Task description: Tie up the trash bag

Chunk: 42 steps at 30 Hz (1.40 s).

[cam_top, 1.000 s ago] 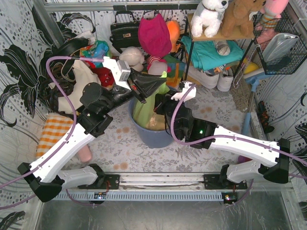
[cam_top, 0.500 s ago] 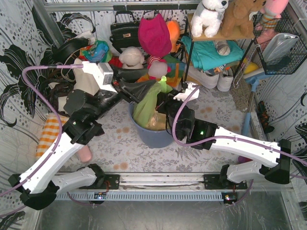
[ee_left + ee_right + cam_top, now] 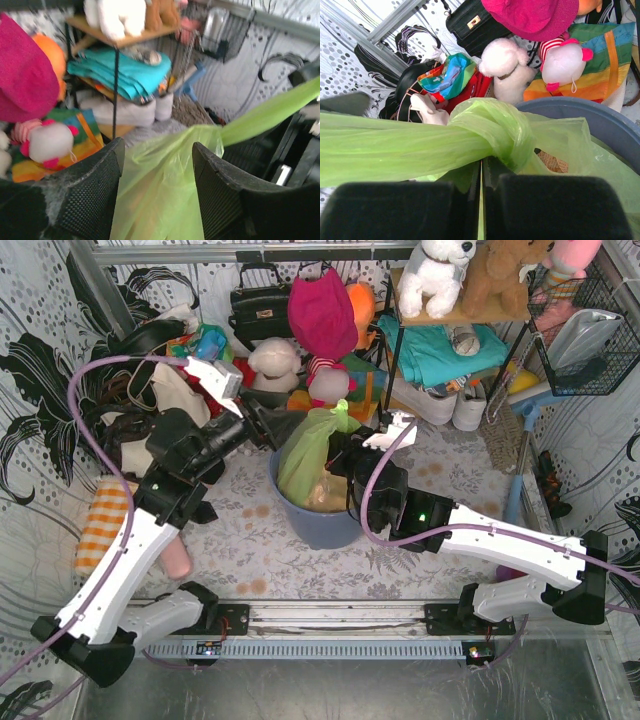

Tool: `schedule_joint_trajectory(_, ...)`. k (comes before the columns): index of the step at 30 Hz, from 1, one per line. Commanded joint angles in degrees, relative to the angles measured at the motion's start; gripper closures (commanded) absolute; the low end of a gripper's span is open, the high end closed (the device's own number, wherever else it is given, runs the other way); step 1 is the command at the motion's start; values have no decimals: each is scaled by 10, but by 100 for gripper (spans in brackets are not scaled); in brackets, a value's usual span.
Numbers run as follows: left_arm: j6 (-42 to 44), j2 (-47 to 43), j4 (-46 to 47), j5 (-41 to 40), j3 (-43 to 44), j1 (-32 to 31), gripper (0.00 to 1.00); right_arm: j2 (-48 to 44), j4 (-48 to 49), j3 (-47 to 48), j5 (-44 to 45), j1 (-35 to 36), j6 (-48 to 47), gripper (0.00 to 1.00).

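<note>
The trash bag [image 3: 312,448], of thin light-green plastic, is seen at the centre of the overhead view. It stands in the blue-grey bin [image 3: 322,525] with its neck gathered toward the top of the frame.

In the right wrist view a knot [image 3: 504,131] is shown formed at mid-frame, with a band [image 3: 385,145] of plastic stretched toward the left edge. The right gripper [image 3: 481,172] is pictured at the bottom of that view, fingers pressed together, with a sliver of green plastic pinched between them just below the knot.

The left gripper [image 3: 158,150] is shown spread wide with nothing held. The bag is visible beyond the gap, and a taut strip [image 3: 270,111] runs off to the upper right of its view.

The step in hand is judged to be the cinching of the knot. It would be done well if the loose plastic were taken close to the knot by the spread fingers. A steady pull away from the pinched side is then called for, kept along the line of the band rather than upward, so that the bag is not lifted out of the bin. The film is thin and could tear under a jerk, so the pull is best kept slow and even. Whether the knot is already tight cannot be told.
</note>
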Motion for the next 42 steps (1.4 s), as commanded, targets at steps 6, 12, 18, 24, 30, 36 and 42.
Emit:
schedule_joint_trajectory(6, -32, 49, 9, 193, -24, 22, 34, -19, 9, 2, 8, 1, -7, 100)
schedule_joint_trajectory(12, -24, 74, 1, 202, -17, 21, 54, -19, 12, 0, 7, 1, -7, 100)
schedule_joint_trajectory(18, -18, 54, -17, 209, -22, 22, 99, -16, 41, -13, 4, 1, -25, 100)
schedule_joint_trajectory(24, -18, 14, -39, 210, -29, 21, 100, 0, 87, -19, -10, 0, -57, 100)
schedule_joint_trajectory(30, -17, -5, -65, 201, -34, 21, 100, 16, 179, -35, -49, -6, -117, 100)
schedule_joint_trajectory(36, -26, -17, -70, 222, -45, 21, 100, 11, 289, -80, -128, -34, -165, 100)
schedule_joint_trajectory(42, -41, -18, -64, 256, -58, 22, 100, 9, 365, -113, -265, -66, -202, 100)
